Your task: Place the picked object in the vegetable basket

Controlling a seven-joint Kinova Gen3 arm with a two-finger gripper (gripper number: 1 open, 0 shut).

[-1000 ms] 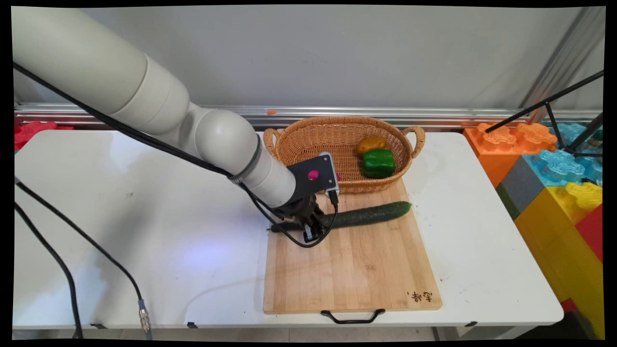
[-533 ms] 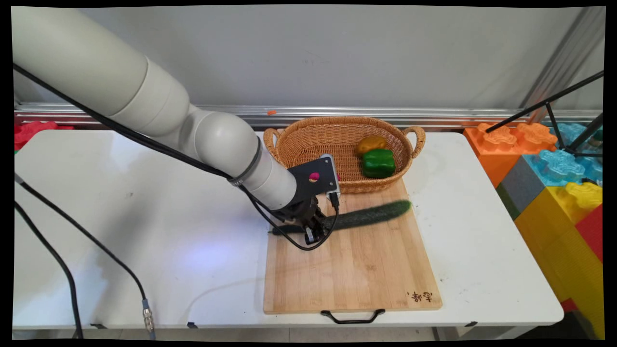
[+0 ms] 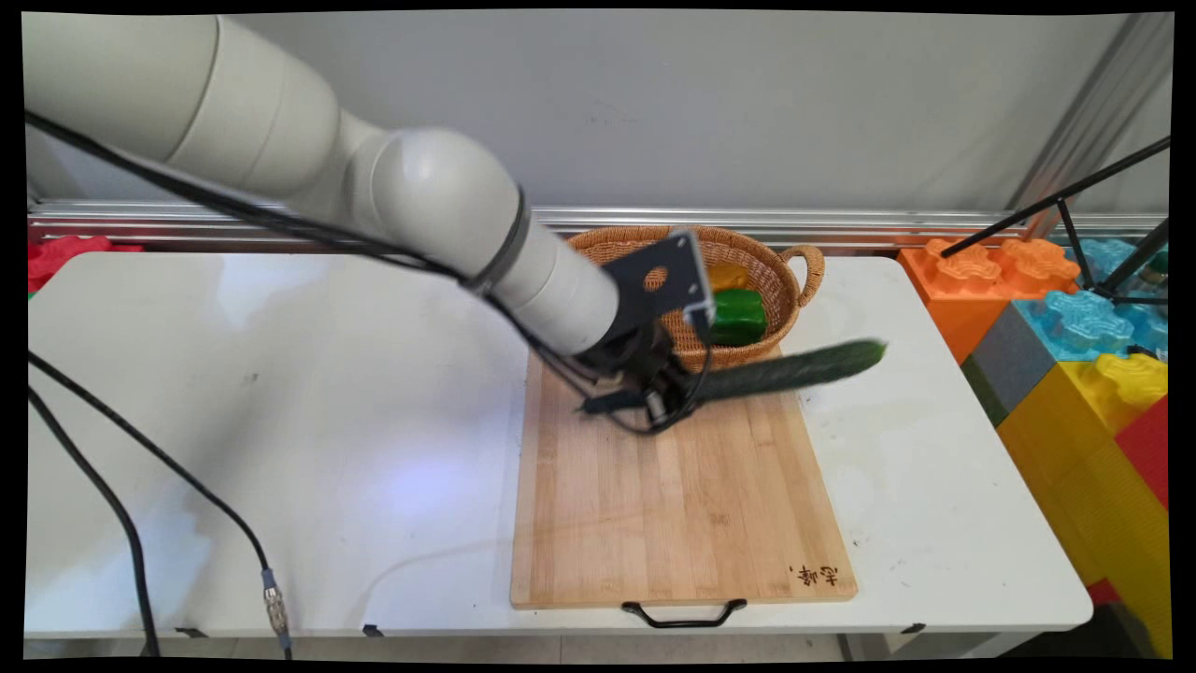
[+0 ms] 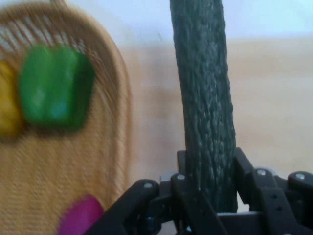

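Observation:
My gripper [image 3: 654, 397] is shut on a long dark green cucumber [image 3: 790, 370] near its left end and holds it in the air above the far part of the wooden cutting board [image 3: 673, 505]. The cucumber points right, its tip past the board's right edge. In the hand view the cucumber [image 4: 204, 98] runs straight up from between the fingers [image 4: 210, 196]. Just behind stands a wicker basket [image 3: 785, 280] with a green pepper [image 3: 738, 316], a yellow vegetable [image 3: 729, 276] and a purple thing [image 4: 80, 215] inside it.
Big coloured toy blocks [image 3: 1074, 336] stand off the table's right end, with a black tripod [image 3: 1084, 234] over them. Black cables [image 3: 140, 467] hang over the table's left part. A black handle [image 3: 684, 614] sits at the board's near edge.
The gripper has lifted the cucumber off the board and carried it up and to the right, toward the basket. The arm now hides the basket's left half.

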